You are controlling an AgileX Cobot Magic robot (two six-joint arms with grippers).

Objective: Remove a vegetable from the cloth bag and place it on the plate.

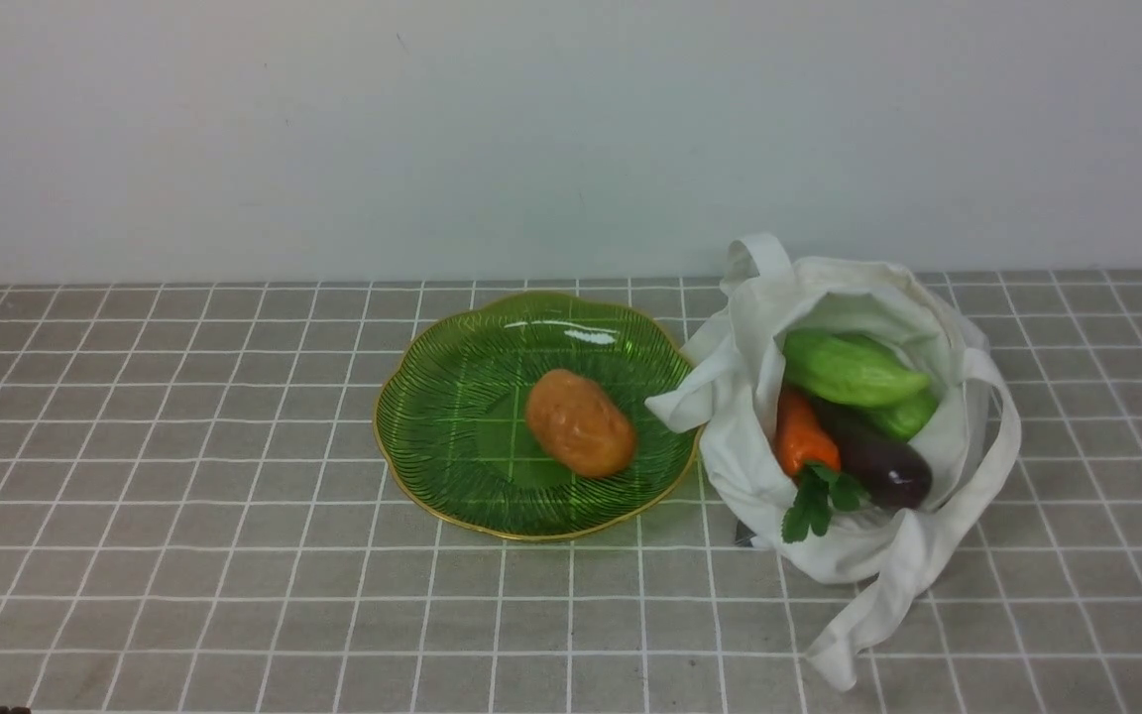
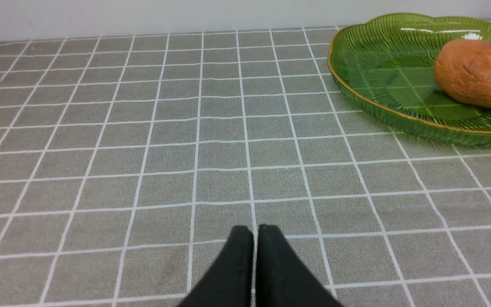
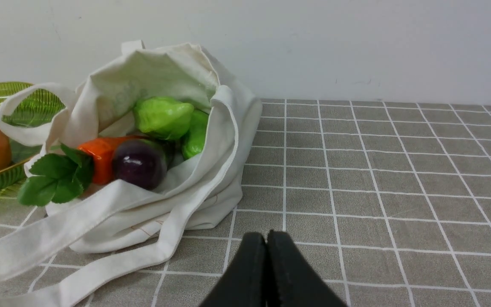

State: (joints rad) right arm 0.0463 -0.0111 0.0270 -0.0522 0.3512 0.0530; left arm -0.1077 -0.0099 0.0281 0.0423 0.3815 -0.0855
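Grey gridded tablecloth [image 1: 184, 516] meets white wall [image 1: 333, 129]; left pincer [image 2: 255, 232] and right pincer [image 3: 266, 238] pressed closed, empty.

Bright, even light; glare on plate [image 1: 571, 332] (shadows faint).

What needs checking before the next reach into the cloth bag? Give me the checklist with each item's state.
1. Cloth bag mouth open, vegetables exposed: ok.
2. Carrot, eggplant and green gourds reachable at the opening: ok.
3. Green plate has free room beside the potato: ok.
4. Right gripper open for a grasp: not ok, its fingers are together.
5. Left gripper clear of the plate: ok, shut over bare table.
6. Bag strap clear of the approach: cannot tell.
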